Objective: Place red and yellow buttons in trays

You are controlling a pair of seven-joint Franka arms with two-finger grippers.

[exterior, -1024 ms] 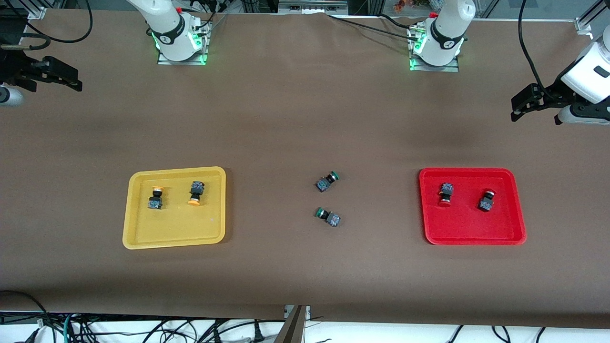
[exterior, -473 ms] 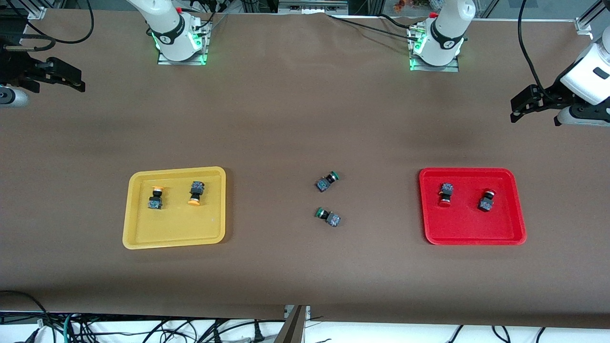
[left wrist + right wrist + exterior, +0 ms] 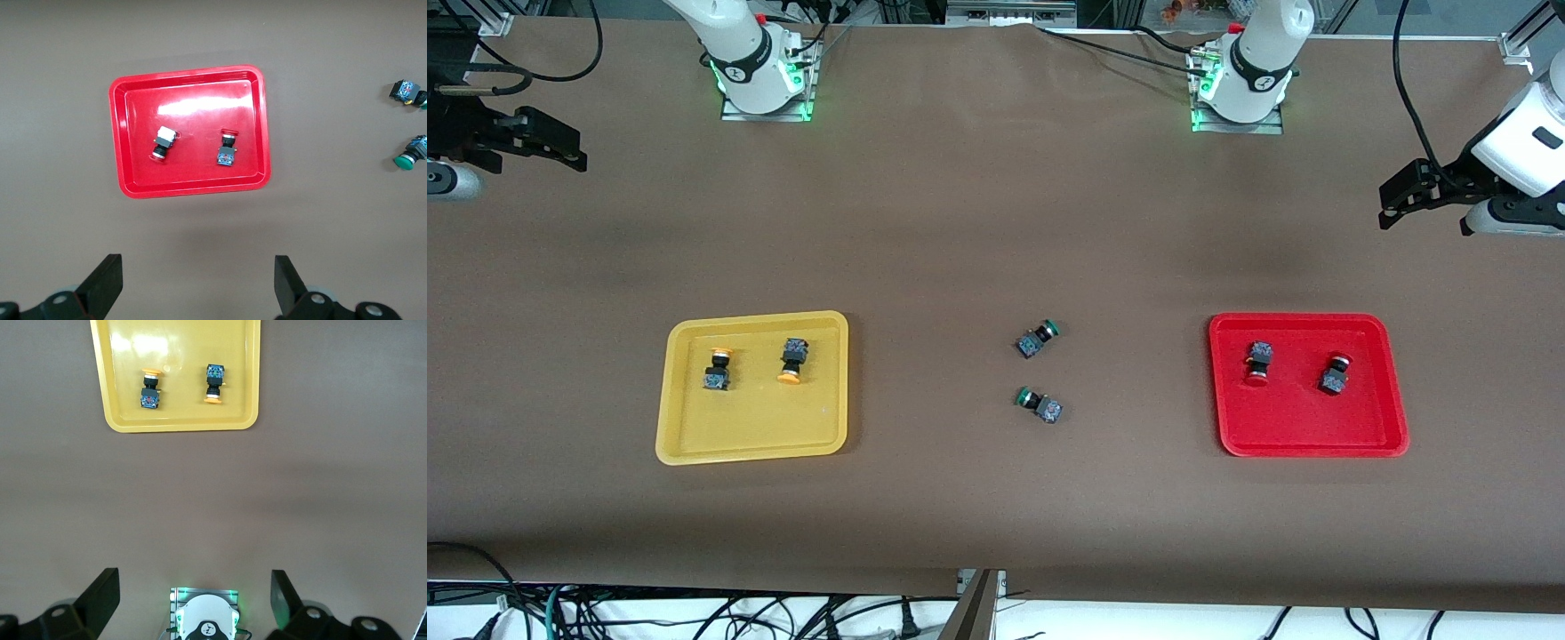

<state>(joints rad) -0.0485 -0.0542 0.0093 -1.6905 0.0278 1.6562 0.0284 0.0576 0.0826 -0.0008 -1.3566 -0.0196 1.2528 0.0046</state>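
The left gripper hangs high over the tabletop at the left arm's end, its fingers spread wide with nothing between them. The right gripper hangs the same way over the right arm's end, fingers spread and bare. Both arms wait, well apart from the trays.

The red tray, shallow with rounded corners and a raised rim, lies toward the left arm's end, nearer the camera-side edge of the tabletop than the arms' bases. In it lie two red buttons on their sides. One red button has its long axis running from the base edge to the camera edge, red cap toward the camera. The other red button is a little tilted, its cap toward the bases.

The yellow tray lies toward the right arm's end, level with the red one. One yellow button points its orange-yellow cap toward the bases; the other yellow button points its cap toward the camera. Both lie lengthwise along that same direction.

Between the trays, two green-capped buttons lie on the bare tabletop, both slanted.
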